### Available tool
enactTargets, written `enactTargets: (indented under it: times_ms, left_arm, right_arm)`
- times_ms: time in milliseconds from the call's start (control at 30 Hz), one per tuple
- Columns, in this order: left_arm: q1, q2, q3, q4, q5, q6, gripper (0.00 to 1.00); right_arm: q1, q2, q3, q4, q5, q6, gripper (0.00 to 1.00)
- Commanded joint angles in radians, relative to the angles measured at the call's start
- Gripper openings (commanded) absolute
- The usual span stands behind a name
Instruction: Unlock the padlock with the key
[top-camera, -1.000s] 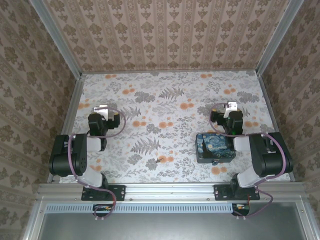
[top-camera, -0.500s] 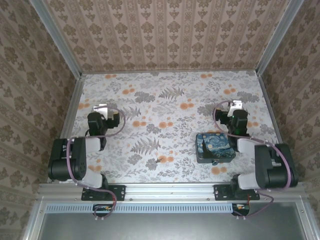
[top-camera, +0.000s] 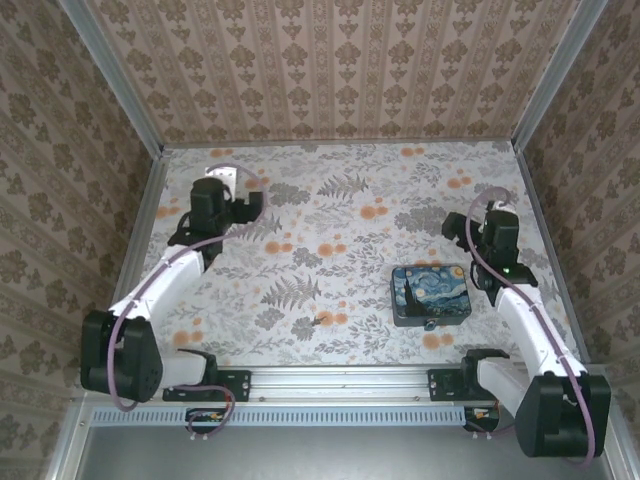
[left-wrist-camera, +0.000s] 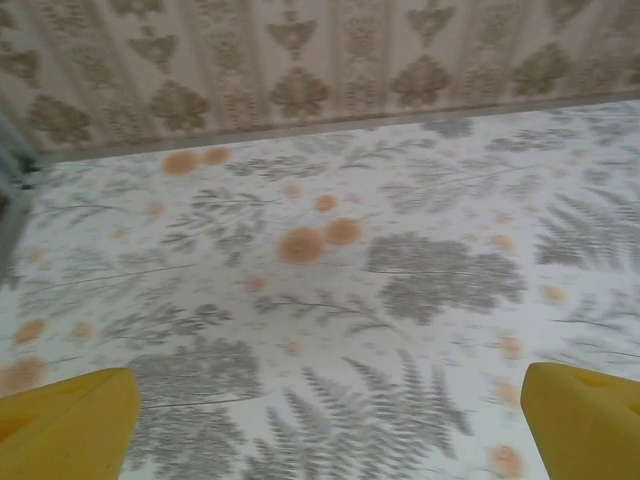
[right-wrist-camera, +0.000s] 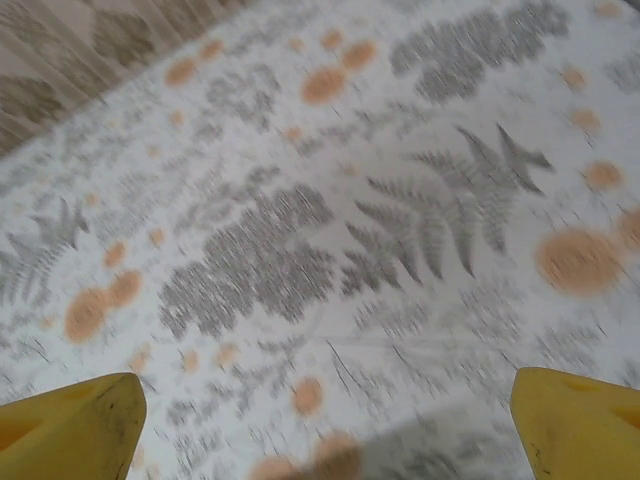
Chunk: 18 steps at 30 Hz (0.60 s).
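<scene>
Left claw (left-wrist-camera: 330, 425) spread wide, right claw (right-wrist-camera: 330, 420) likewise, both yellow-tipped, swirly-print box (top-camera: 430, 293) on floral tabletop (top-camera: 340, 215)

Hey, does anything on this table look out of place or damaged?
Nothing stands out. The starry-print box sits flat on the floral table, and the left gripper and right gripper are open above the tabletop. A tiny dark speck at front centre is unidentifiable.

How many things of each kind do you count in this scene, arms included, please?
Robot arms: 2, left arm and right arm
Printed box: 1
Small dark sliver, perhaps the key: 1
Total: 4
</scene>
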Motion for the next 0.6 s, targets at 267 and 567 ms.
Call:
enactTargets:
  times_ms: [267,567]
  left_arm:
    - [-0.385,0.112,0.113,-0.239,0.045,-0.388,1.0]
    - [-0.617,0.26,0.157,-0.142,0.099,-0.589,1.0]
  right_arm:
    - [-0.014,-0.037,0.025,-0.42,-0.014,0.133,0.9]
    - [-0.014,-0.134,-0.069,-0.454,-0.114,0.153,0.84]
